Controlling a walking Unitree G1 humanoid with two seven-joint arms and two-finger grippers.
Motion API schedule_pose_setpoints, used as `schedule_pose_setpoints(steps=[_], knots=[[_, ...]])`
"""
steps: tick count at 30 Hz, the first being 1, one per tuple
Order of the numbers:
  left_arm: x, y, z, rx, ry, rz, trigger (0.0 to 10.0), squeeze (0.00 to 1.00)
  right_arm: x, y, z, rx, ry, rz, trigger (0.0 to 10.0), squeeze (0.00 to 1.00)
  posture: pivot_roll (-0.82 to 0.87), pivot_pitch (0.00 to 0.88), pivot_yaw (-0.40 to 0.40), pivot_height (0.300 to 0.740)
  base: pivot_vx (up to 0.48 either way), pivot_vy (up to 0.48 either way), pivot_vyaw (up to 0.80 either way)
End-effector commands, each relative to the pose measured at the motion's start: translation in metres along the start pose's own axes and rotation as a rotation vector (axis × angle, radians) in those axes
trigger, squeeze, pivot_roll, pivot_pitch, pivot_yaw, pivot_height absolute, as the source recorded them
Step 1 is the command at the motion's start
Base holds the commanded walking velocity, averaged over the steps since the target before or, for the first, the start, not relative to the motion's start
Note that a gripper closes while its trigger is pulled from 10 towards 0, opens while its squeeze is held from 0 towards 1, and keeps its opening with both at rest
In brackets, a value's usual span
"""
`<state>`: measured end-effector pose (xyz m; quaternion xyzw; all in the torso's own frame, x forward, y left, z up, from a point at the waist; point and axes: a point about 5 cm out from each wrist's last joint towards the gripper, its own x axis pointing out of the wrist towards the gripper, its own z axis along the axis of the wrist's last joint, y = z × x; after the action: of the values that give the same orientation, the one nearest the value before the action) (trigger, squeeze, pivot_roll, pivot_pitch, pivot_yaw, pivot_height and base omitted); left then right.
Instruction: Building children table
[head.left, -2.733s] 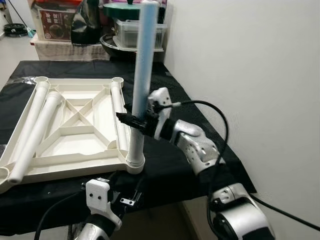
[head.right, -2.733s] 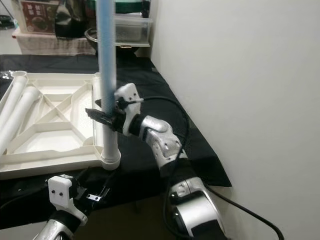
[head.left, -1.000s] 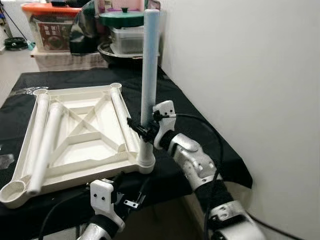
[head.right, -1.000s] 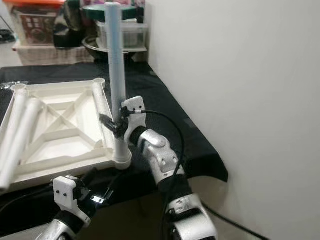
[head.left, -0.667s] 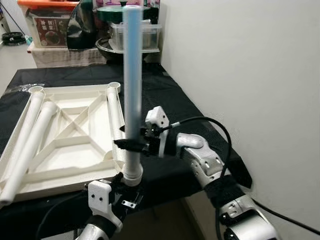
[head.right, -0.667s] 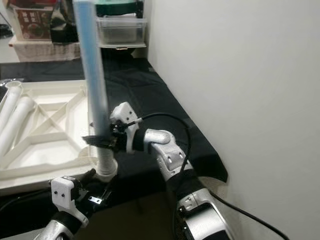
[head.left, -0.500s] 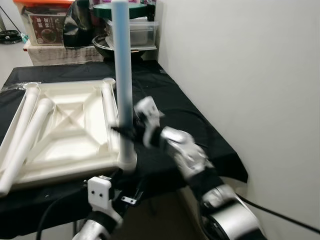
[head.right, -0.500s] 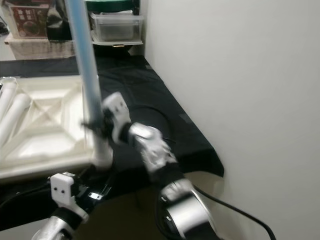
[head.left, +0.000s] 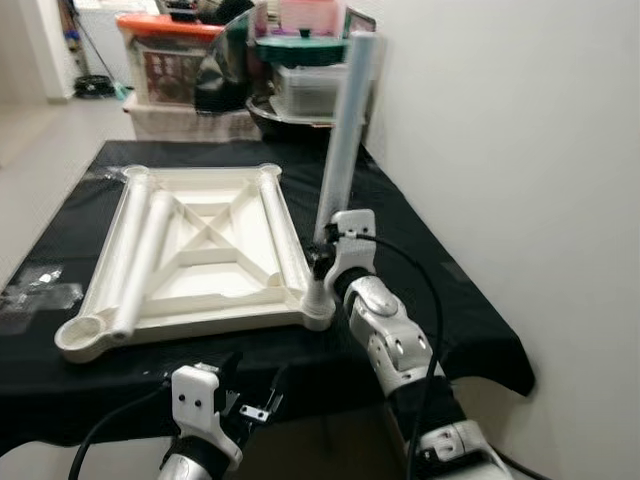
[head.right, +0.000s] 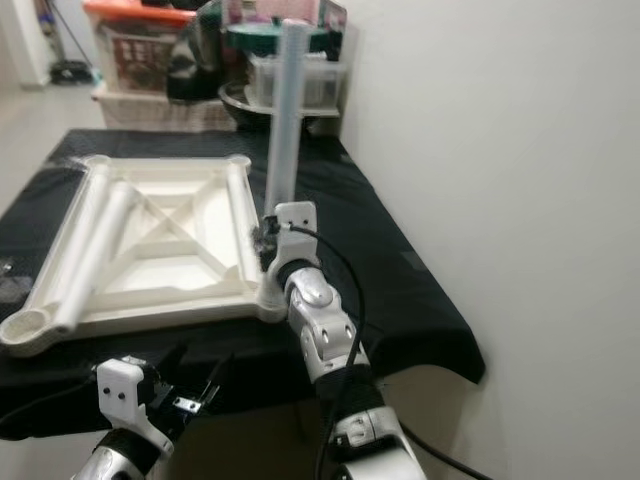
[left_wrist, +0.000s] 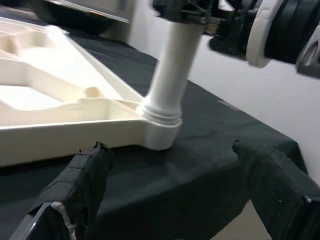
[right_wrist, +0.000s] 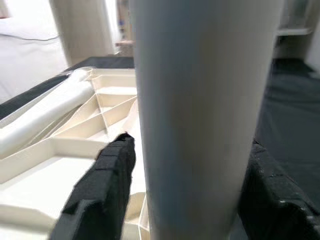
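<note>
Right wrist view: your right pincer (right_wrist: 192, 165) is grasping upright pale-blue plastic table leg (head.left: 340, 150), standing in near right corner socket of overturned cream plastic tabletop (head.left: 205, 255) on black-draped bench (head.left: 440, 300). Left pincer (left_wrist: 175, 190) is open at bench's front edge.

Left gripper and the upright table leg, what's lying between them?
Bare black tablecloth lies between the open left gripper and the upright leg, which stands in the tabletop's corner socket; the left wrist view shows this.
</note>
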<state>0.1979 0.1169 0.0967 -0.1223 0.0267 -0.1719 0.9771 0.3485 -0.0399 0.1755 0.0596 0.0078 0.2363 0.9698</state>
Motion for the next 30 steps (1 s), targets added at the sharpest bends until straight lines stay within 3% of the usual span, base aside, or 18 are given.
schedule_pose_setpoints(steps=[1,2,4,5,7,8,9,10,15,17,18,19,21,23,24,27,28,30], knots=[[0.0,-0.001,-0.004,-0.013,0.023,-0.005,10.0,0.0,0.008,0.026,0.018,0.068,-0.078,0.251,10.0,0.0,0.13,0.0,-0.115,0.74,0.0,0.0,0.0],[0.0,-0.001,-0.004,-0.013,0.023,-0.005,10.0,0.0,0.008,0.026,0.018,0.068,-0.078,0.251,10.0,0.0,0.13,0.0,-0.115,0.74,0.0,0.0,0.0],[0.0,-0.001,-0.005,-0.014,0.019,0.004,10.0,0.0,0.013,0.029,0.037,0.065,-0.116,0.503,10.0,0.0,0.13,0.0,-0.126,0.74,0.0,0.0,0.0],[0.0,-0.001,-0.005,-0.014,0.019,0.004,10.0,0.0,0.013,0.029,0.037,0.065,-0.116,0.503,10.0,0.0,0.13,0.0,-0.126,0.74,0.0,0.0,0.0],[0.0,-0.002,-0.006,-0.015,0.02,0.004,10.0,0.0,0.009,0.03,0.039,0.018,-0.11,0.662,10.0,0.0,0.15,0.0,-0.145,0.74,0.0,0.0,0.0],[0.0,-0.003,-0.006,-0.015,0.019,0.003,10.0,0.0,0.004,0.03,0.038,-0.025,-0.085,0.761,9.2,0.0,0.15,0.0,-0.148,0.74,0.0,0.0,0.0],[0.0,-0.004,-0.007,-0.016,0.019,0.002,10.0,0.0,0.002,0.031,0.033,-0.066,-0.051,0.815,3.3,0.0,0.15,0.0,-0.147,0.74,0.0,0.0,0.0],[-0.001,-0.005,-0.008,-0.018,0.021,0.003,10.0,0.0,0.003,0.032,0.025,-0.093,-0.01,0.81,0.0,0.0,0.15,0.0,-0.147,0.74,0.0,0.0,0.0],[-0.002,-0.006,-0.01,-0.018,0.026,-0.001,10.0,0.0,0.009,0.032,0.013,-0.085,0.045,0.708,0.0,0.0,0.16,0.0,-0.152,0.74,0.0,0.0,0.0],[-0.002,-0.006,-0.01,-0.012,0.03,-0.004,10.0,0.0,0.013,0.03,0.006,-0.045,0.084,0.605,0.0,0.0,0.15,0.0,-0.148,0.74,0.0,0.0,0.0],[-0.001,-0.005,-0.009,-0.009,0.031,-0.006,10.0,0.0,0.019,0.023,-0.003,-0.022,0.127,0.458,0.0,0.0,0.14,0.0,-0.146,0.74,0.0,0.0,0.0],[-0.001,-0.005,-0.009,-0.009,0.031,-0.006,10.0,0.0,0.019,0.023,-0.003,-0.022,0.127,0.458,0.0,0.0,0.14,0.0,-0.146,0.74,0.0,0.0,0.0],[-0.002,-0.011,-0.015,-0.019,0.045,-0.026,10.0,0.0,0.021,-0.02,-0.019,0.045,0.189,-0.067,0.0,0.0,0.14,0.0,-0.142,0.74,0.0,0.0,0.0],[-0.003,-0.015,-0.018,-0.03,0.052,-0.033,10.0,0.0,0.008,-0.049,-0.03,0.09,0.205,-0.373,0.0,0.0,0.13,0.0,-0.147,0.74,0.0,0.0,0.0],[-0.004,-0.015,-0.018,-0.033,0.052,-0.029,10.0,0.0,0.001,-0.058,-0.035,0.096,0.209,-0.459,0.0,0.0,0.13,0.0,-0.147,0.74,0.0,0.0,0.0],[-0.004,-0.014,-0.018,-0.033,0.052,-0.027,10.0,0.0,-0.005,-0.062,-0.039,0.083,0.218,-0.501,0.0,0.0,0.13,0.0,-0.143,0.74,0.0,0.0,0.0],[-0.004,-0.014,-0.018,-0.032,0.052,-0.028,10.0,0.0,-0.006,-0.058,-0.04,0.081,0.225,-0.482,10.0,0.0,0.12,0.0,-0.136,0.74,0.0,0.0,0.0],[-0.004,-0.013,-0.018,-0.031,0.054,-0.031,10.0,0.0,-0.002,-0.042,-0.035,0.089,0.203,-0.361,10.0,0.0,0.11,0.0,-0.132,0.74,0.0,0.0,0.0]])
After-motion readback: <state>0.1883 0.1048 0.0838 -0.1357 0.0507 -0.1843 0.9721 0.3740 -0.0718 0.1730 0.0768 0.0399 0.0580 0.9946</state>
